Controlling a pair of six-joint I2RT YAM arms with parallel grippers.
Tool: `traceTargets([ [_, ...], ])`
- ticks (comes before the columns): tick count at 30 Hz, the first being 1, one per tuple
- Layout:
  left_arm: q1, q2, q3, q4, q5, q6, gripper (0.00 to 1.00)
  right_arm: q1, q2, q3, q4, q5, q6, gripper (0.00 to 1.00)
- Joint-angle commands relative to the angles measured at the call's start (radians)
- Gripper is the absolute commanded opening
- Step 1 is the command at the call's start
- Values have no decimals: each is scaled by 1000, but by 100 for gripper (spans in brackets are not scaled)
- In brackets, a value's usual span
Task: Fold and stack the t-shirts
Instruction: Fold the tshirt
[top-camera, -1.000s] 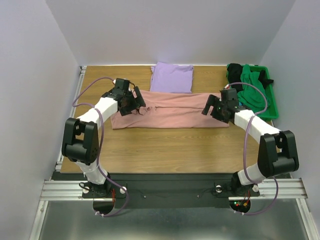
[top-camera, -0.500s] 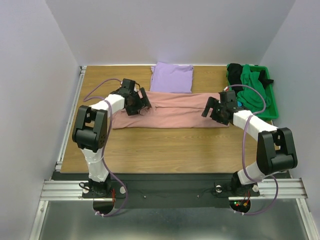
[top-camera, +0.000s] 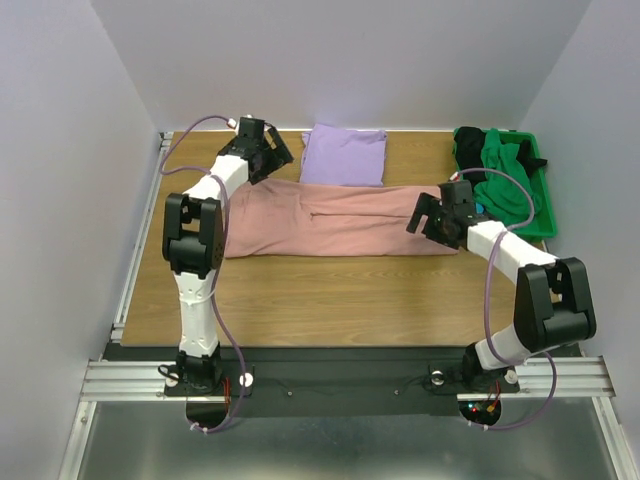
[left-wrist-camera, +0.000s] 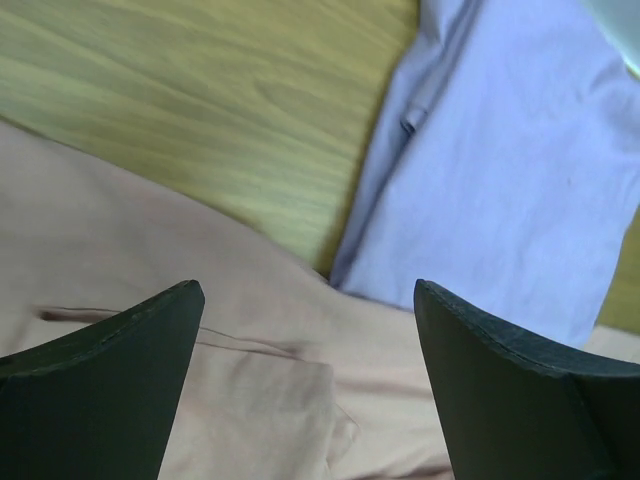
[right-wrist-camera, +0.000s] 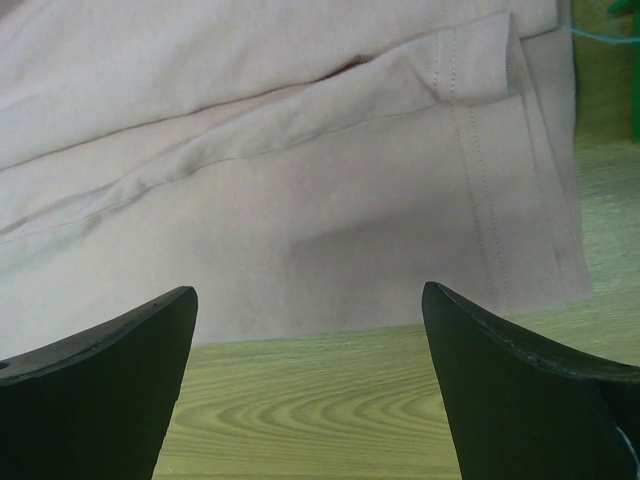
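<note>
Below the released right end effector, the strip-folded pink t-shirt is laid out, presumably for a cross fold; left end effector, released too, is held just beside the lavender t-shirt, likely the stack base.

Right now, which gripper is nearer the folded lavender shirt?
Left. The left gripper hangs open just left of the lavender shirt; the right gripper is open over the right end of the pink shirt, farther off.

The wooden table carries a long-folded pink t-shirt, a folded lavender t-shirt and a green bin.
</note>
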Motion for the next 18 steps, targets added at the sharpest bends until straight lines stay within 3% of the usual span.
traceTargets([
  [1,18,-40,74,-76,-105,-2,98,7,-60,-10,41,18,-24,100],
  [4,17,-125,9,-60,-118,0,98,7,-77,-13,41,14,-30,100],
  [11,-22,-417,-434,74,-85,-9,98,8,3,92,44,18,-80,100],
  [13,-29,-436,-517,115,-35,-9,98,8,68,146,45,24,-94,100],
  [18,-29,-356,-535,126,17,-2,98,8,278,319,45,35,-119,100],
])
